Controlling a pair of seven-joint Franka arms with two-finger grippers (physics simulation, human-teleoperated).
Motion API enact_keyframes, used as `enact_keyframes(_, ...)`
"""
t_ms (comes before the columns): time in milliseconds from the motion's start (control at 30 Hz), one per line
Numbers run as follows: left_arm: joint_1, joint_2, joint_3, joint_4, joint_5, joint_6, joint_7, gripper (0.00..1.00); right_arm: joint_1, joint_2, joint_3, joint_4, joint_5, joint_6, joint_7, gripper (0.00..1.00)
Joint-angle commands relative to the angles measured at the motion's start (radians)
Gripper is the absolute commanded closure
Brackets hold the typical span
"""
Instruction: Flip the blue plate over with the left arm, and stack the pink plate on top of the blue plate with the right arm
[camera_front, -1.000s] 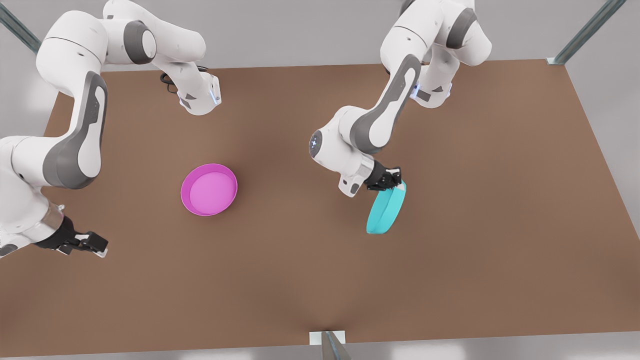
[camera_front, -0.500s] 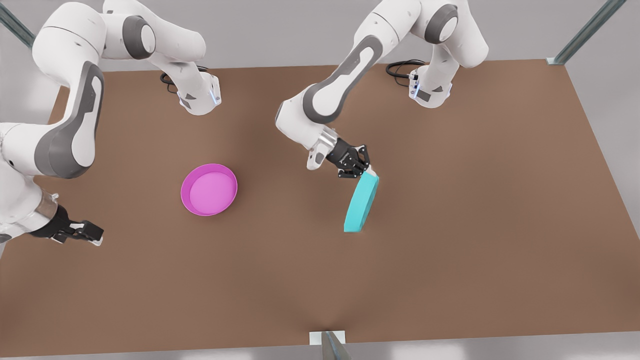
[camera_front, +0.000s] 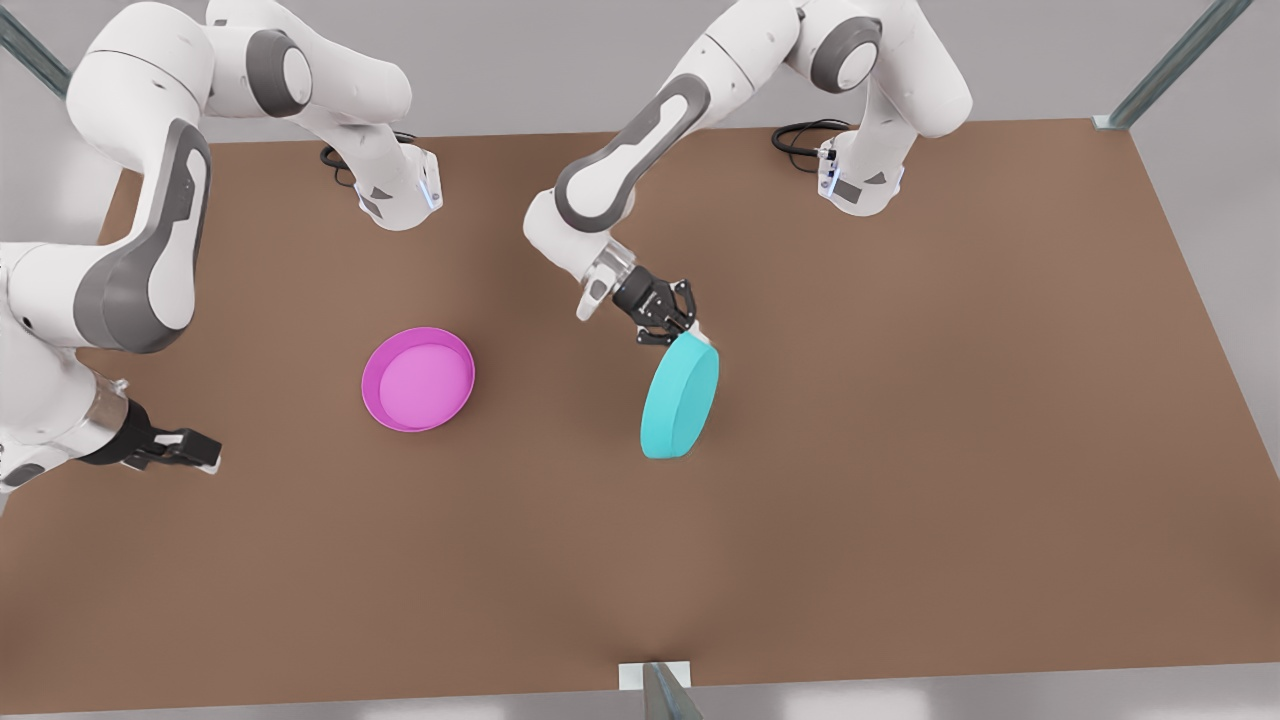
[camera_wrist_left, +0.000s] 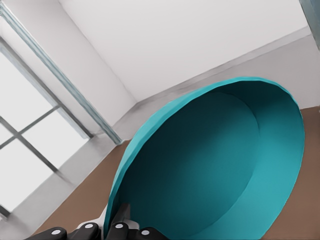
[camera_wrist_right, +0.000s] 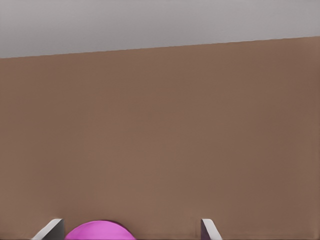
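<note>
The blue plate (camera_front: 680, 400) hangs tilted near the middle of the table, its flat underside turned toward the front camera and its lower rim close to the tabletop. My left gripper (camera_front: 686, 334) is shut on its upper rim. In the left wrist view the blue plate (camera_wrist_left: 215, 165) shows its hollow inside, with the left gripper (camera_wrist_left: 116, 227) clamped on the rim. The pink plate (camera_front: 418, 379) lies right side up on the table, to the front view's left of the blue one. My right gripper (camera_front: 205, 455) waits open, low at the front view's far left, and the pink plate (camera_wrist_right: 100, 231) sits just ahead of the right gripper (camera_wrist_right: 131, 231).
The brown table (camera_front: 900, 500) has bare surface on the front view's right and along the near edge. Both arm bases (camera_front: 400, 190) and a black cable (camera_front: 800, 135) sit at the back edge. A small metal bracket (camera_front: 655, 680) stands at the front edge.
My left gripper has carried the blue plate toward the front view's left and rotated it from inside-showing, through edge-on, to underside-showing. The right gripper shifted slightly. The pink plate stayed put.
</note>
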Motion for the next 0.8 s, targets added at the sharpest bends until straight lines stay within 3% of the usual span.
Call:
enact_keyframes(0, -0.003, 0.002, 0.001, -0.001, 0.04, 0.003, -0.011, 0.79, -0.004, 0.0, -0.004, 0.0, 0.001, -0.006, -0.097, 0.0)
enact_keyframes(333, -0.049, 0.111, 0.001, -0.006, 0.111, -0.048, -0.055, 0.79, 0.0, 0.011, -0.007, 0.015, 0.01, -0.001, -0.01, 0.0)
enact_keyframes(633, -0.066, 0.183, 0.001, 0.002, 0.123, -0.048, -0.089, 0.78, -0.001, -0.074, -0.007, 0.022, -0.016, -0.254, 0.056, 0.0)
enact_keyframes(700, -0.066, 0.195, 0.001, 0.004, 0.123, -0.048, -0.089, 0.7, 0.006, -0.077, -0.002, 0.017, -0.025, -0.26, 0.059, 0.0)
enact_keyframes(733, -0.066, 0.204, 0.001, 0.005, 0.123, -0.048, -0.087, 0.6, 0.015, -0.172, 0.002, -0.102, -0.033, -0.162, 0.065, 0.0)
enact_keyframes(767, -0.066, 0.209, 0.001, 0.005, 0.123, -0.048, -0.087, 0.59, 0.006, -0.203, 0.024, -0.152, -0.039, -0.147, 0.066, 0.0)
